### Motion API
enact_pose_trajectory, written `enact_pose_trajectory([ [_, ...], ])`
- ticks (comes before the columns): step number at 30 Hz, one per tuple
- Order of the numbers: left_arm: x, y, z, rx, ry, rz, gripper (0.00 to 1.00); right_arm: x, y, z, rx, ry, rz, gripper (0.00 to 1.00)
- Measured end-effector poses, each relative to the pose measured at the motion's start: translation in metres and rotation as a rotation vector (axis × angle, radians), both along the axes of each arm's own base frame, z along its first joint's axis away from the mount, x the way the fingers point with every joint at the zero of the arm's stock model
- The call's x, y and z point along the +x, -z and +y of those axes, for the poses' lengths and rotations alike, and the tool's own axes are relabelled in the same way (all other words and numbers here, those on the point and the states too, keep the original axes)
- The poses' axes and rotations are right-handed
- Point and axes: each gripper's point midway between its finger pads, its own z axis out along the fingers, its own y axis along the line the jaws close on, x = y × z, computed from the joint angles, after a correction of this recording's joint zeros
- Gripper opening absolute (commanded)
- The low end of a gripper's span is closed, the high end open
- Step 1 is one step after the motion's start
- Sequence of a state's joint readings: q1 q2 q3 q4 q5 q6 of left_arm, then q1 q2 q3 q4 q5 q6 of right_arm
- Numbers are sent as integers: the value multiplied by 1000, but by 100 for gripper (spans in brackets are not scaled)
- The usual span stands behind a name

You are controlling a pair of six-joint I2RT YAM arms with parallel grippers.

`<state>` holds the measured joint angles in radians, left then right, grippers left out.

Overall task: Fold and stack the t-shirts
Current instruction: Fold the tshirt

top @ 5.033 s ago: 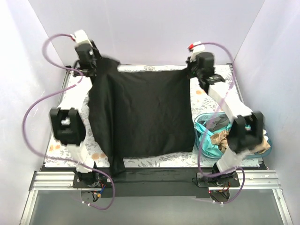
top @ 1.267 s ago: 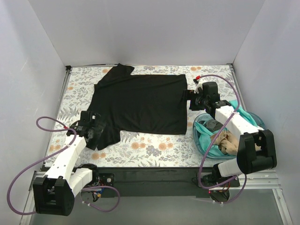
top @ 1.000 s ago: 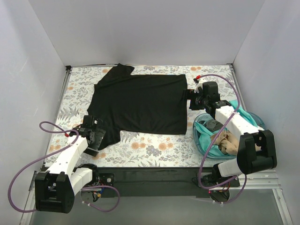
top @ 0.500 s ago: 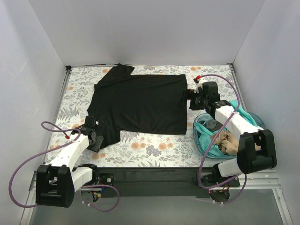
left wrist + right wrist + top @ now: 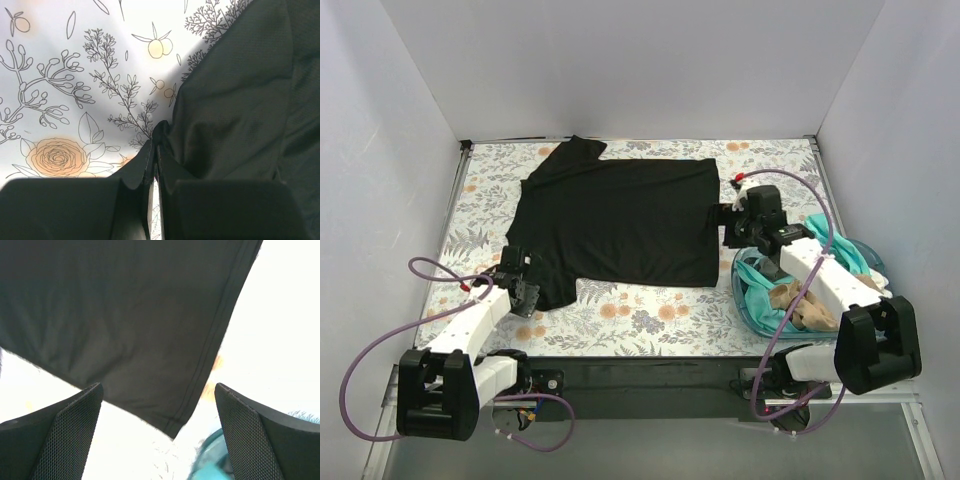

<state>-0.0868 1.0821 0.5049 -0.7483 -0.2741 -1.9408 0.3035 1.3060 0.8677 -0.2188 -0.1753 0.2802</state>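
**Top external view.** The black t-shirt point(image 5: 620, 220) lies spread flat on the floral table cover point(image 5: 640, 315), with one sleeve pointing to the far left corner and the other toward the near left. The left gripper point(image 5: 528, 293) sits low at that near-left sleeve, at the shirt's edge. The right gripper point(image 5: 728, 218) is just beside the shirt's right edge, near its near-right corner. From this view I cannot tell how either set of jaws stands. A translucent blue tub point(image 5: 745, 300) stands at the right side of the table. It holds a teal t-shirt point(image 5: 760, 280) and a tan t-shirt point(image 5: 800, 305), both crumpled.

**Left wrist view.** The left gripper point(image 5: 156, 152) is clenched. Its two fingers point(image 5: 135, 175) meet with only a thin slit between them. A small raised fold of the black t-shirt point(image 5: 235, 100) is pinched at their tips. The cloth fills the right side of the view, and the flowered table cover point(image 5: 60, 75) shows on the left.

**Right wrist view.** The right gripper point(image 5: 159, 390) is released, its fingers point(image 5: 65, 430) spread wide and grasping nothing. A hemmed corner of the black t-shirt point(image 5: 115, 315) lies below and between them on the table cover point(image 5: 270, 315). No contact between fingers and cloth is visible. A piece of the tub point(image 5: 215, 462) shows at the bottom edge, just beside that corner.
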Motion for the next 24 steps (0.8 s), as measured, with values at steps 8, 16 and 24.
enact_pose_trajectory([
  [8,2,-17,1,2,19,-82,0,-72,44,41,-161,-216,121,96],
  [16,6,-33,-2,-13,27,-166,0,-104,81,34,-307,-299,229,81],
  [24,9,-39,-4,-22,38,-179,0,-97,105,24,-411,-281,274,72],
])
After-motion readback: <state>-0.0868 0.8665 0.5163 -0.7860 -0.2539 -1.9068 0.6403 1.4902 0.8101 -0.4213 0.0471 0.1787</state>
